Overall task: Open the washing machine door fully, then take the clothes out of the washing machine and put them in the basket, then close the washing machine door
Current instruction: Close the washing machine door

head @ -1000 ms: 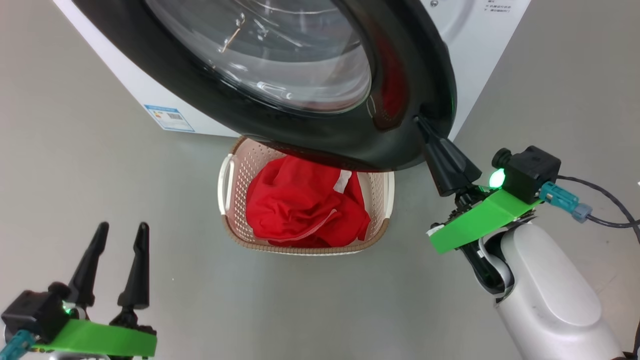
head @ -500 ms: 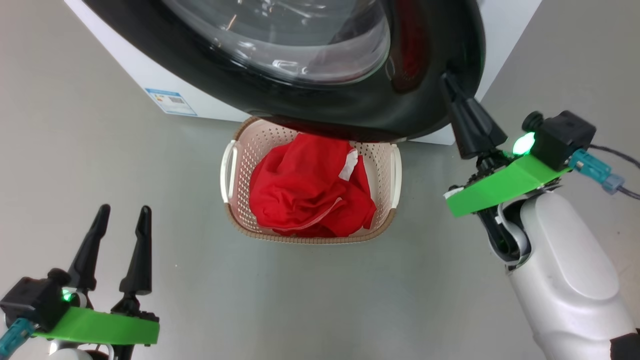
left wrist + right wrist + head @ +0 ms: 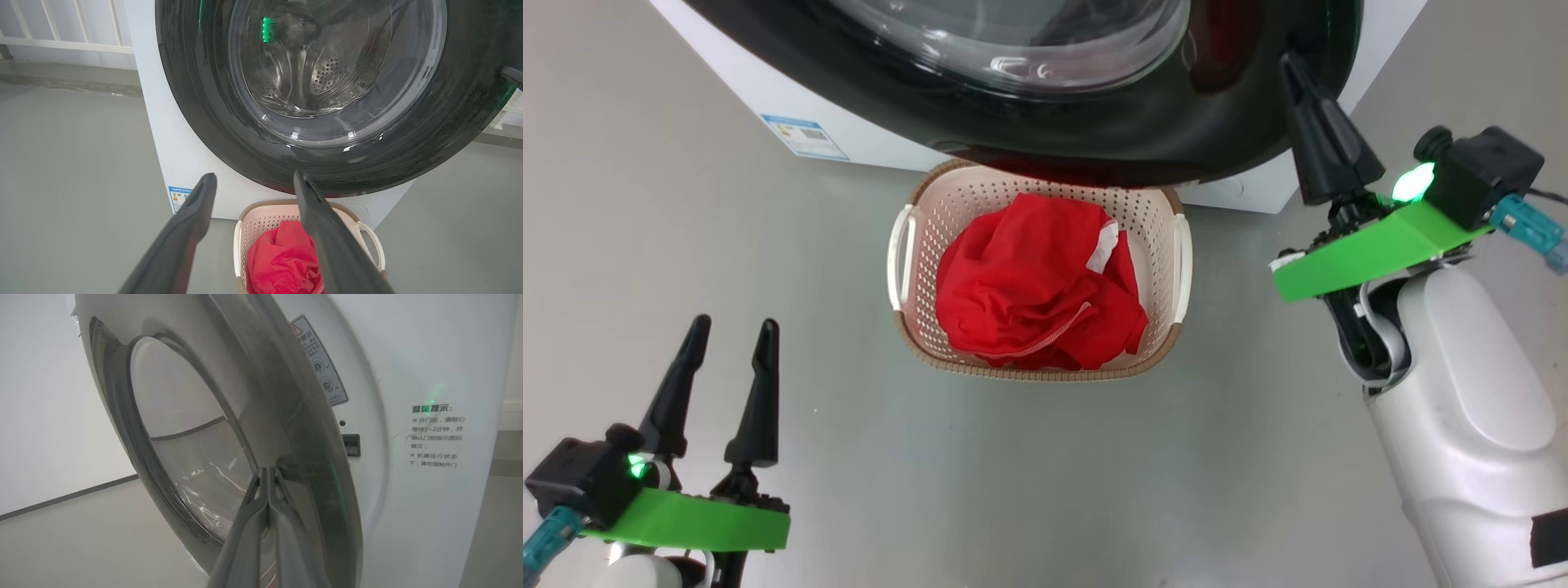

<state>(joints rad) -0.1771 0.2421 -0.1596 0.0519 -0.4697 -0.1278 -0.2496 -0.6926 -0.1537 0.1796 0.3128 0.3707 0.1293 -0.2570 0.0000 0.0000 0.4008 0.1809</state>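
The washing machine door (image 3: 1143, 139), glossy black around a clear glass bowl, stands slightly ajar from the white washing machine (image 3: 1250, 194). My right gripper (image 3: 1288, 59) is shut with nothing between its fingers. Its tips rest against the door's outer face near the free edge, and the right wrist view shows the shut gripper (image 3: 267, 470) on the door (image 3: 310, 490). Below the door, the cream basket (image 3: 1152, 220) holds the red clothes (image 3: 1029, 286). My left gripper (image 3: 734, 327) hangs open at the lower left, apart from everything. In its wrist view, the open gripper (image 3: 254, 175) faces the door (image 3: 196, 102), basket (image 3: 261, 206) and clothes (image 3: 282, 261).
A blue sticker (image 3: 805, 136) marks the washer's lower front. Printed text (image 3: 435, 437) and a latch slot (image 3: 351, 445) sit on the front panel beside the door. Grey floor (image 3: 1013, 490) surrounds the basket. A white railing (image 3: 61, 41) runs behind the machine.
My right gripper has pushed farther away and the door has swung closer to the machine, uncovering more of the basket. The head view has shifted as well. The left gripper stays open.
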